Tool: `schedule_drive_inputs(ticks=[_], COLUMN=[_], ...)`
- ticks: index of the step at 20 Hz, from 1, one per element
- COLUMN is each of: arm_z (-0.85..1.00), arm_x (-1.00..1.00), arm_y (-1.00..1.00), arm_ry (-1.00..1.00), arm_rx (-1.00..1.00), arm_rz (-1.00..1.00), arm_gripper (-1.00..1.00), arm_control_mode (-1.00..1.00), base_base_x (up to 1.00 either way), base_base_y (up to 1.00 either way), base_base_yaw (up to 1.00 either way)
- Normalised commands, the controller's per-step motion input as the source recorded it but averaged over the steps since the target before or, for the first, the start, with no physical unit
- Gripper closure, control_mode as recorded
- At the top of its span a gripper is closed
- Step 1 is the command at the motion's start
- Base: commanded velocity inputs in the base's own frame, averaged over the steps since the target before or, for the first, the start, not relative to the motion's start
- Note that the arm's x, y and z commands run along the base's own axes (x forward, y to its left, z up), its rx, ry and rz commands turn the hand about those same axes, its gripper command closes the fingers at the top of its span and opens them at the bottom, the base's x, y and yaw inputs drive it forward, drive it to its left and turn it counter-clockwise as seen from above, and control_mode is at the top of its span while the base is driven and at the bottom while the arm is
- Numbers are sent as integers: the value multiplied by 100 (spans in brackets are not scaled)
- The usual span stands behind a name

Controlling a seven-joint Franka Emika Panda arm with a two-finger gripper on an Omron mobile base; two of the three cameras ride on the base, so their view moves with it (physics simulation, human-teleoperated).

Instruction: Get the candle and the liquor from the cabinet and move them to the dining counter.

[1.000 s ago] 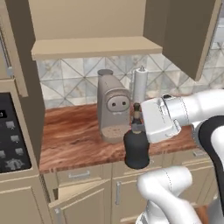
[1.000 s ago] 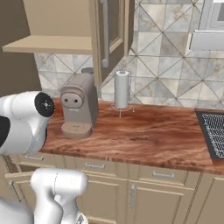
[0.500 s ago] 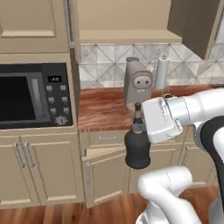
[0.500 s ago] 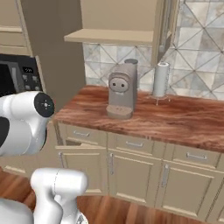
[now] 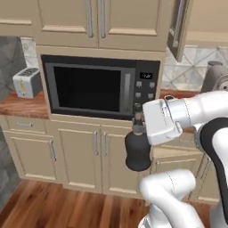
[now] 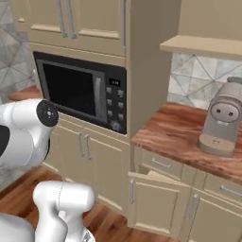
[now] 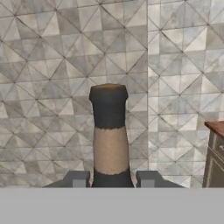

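The liquor (image 5: 137, 153) is hanging pinched by its neck in the gripper (image 5: 139, 119) while the base is swinging away from the coffee machine (image 6: 222, 124) toward the microwave (image 5: 95, 87), carrying it off to the dining counter.

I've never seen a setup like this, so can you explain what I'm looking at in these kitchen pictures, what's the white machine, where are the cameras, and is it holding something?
The white machine is a robot arm on a base that can drive, in a computer-rendered kitchen. Two pictures come from cameras on the base, behind the arm to its left and right. The third comes from a camera on the hand, looking along its fingers.

In the left base view the gripper is closed on the neck of the liquor, a squat black bottle, carried in the air in front of a built-in microwave. The hand view shows that neck close up between the two fingertips, with a tiled wall beyond.

On the wood worktop stand a coffee machine and, further off, a toaster.
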Motion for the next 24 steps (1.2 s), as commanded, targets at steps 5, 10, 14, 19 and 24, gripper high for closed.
schedule_drive_inputs(ticks=[5,10,14,19,24], arm_z=[0,0,0,0,0], arm_x=[0,0,0,0,0], arm_y=[0,0,0,0,0], arm_ry=[0,0,0,0,0], arm_rx=[0,0,0,0,0], arm_rz=[0,0,0,0,0], arm_gripper=[100,100,100,100,100], arm_control_mode=[100,100,100,100,100], base_base_x=[0,0,0,0,0], base_base_y=[82,79,81,78,69], base_base_yaw=[50,50,50,51,54])
